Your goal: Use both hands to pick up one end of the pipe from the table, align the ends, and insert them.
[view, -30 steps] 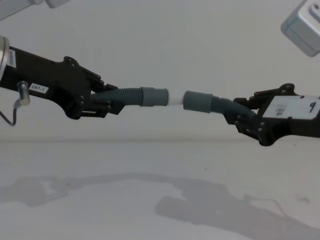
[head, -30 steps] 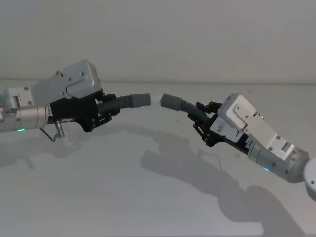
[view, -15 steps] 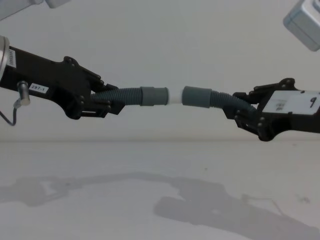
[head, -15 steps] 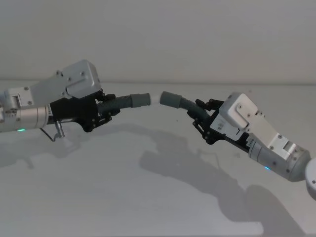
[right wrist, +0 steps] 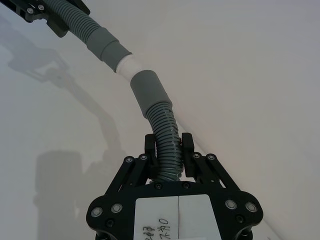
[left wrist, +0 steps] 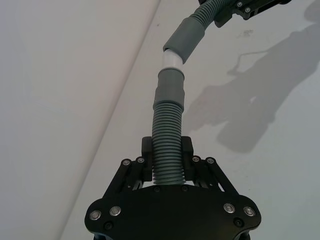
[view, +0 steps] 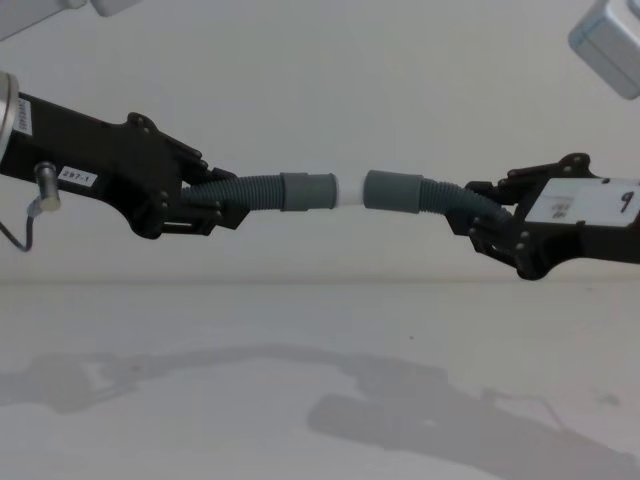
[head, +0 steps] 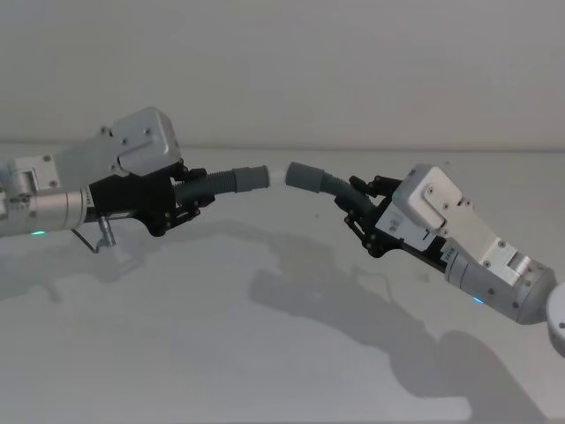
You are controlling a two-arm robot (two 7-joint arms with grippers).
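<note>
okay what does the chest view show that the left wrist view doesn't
Chest view alone: both arms from the side, held above the table, their shadows beneath, and the left gripper with its white label.

Left wrist view alone: a look along the left hose piece, ribs clamped between the jaws.

Both: the white tip between the two grey cuffs, and the right gripper holding the right hose piece.

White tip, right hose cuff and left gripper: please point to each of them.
white tip [view: 350, 192], chest view, its bare middle.
right hose cuff [view: 391, 191], chest view, its smooth side.
left gripper [view: 222, 203], chest view, between its fingertips.
</note>
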